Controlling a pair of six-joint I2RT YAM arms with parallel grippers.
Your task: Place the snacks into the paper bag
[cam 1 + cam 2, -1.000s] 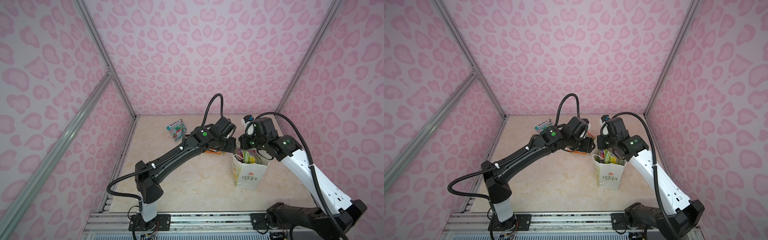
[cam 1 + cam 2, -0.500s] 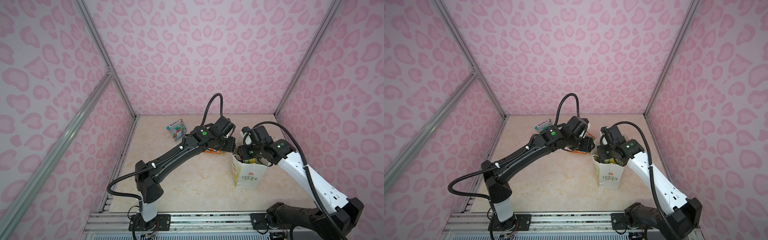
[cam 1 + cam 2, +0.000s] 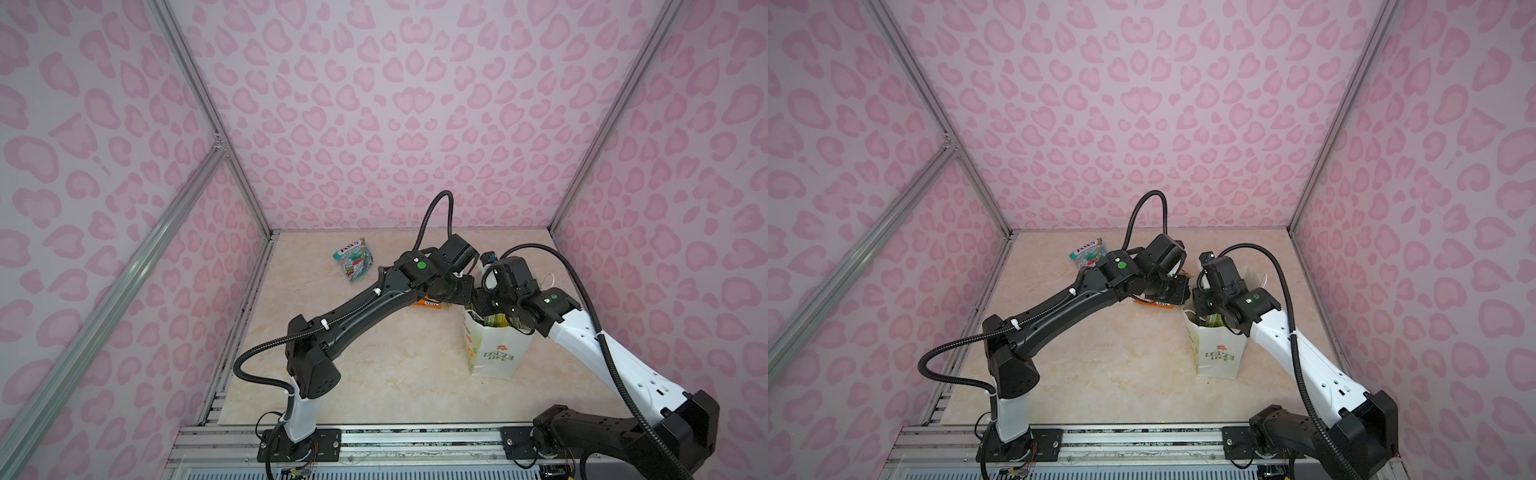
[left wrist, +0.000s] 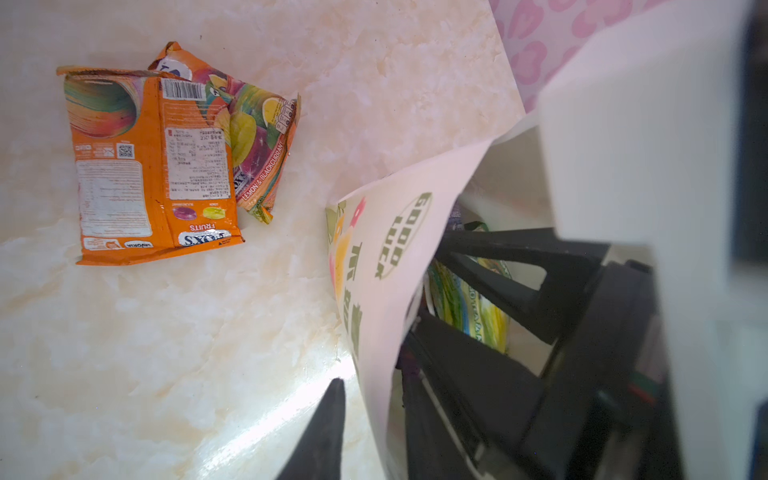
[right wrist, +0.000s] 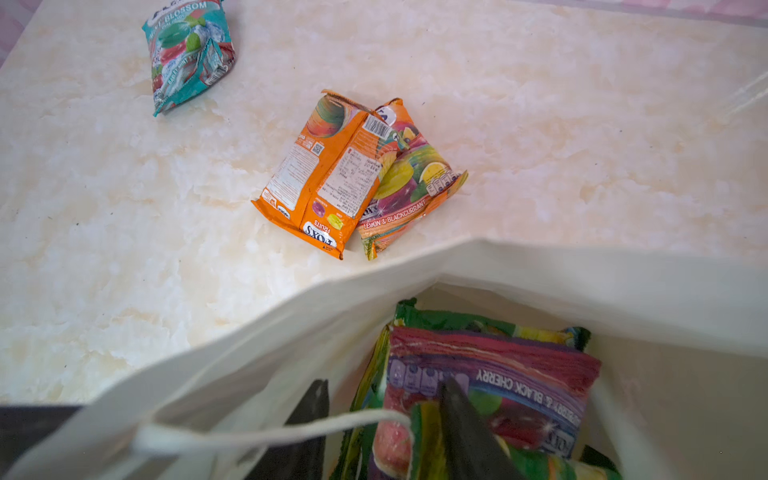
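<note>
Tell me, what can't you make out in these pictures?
- Number of snacks in the bag: right wrist view; the purple pouch and the bag's wall cover those beneath.
- Orange pouch: both top views; mostly under the left arm.
- Left fingers' grip: left wrist view; the bag's wall runs between the fingers.

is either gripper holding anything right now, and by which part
Left gripper straddles the side wall of the paper bag near its rim; whether it grips cannot be told. Right gripper, open inside the bag, holds nothing.
</note>
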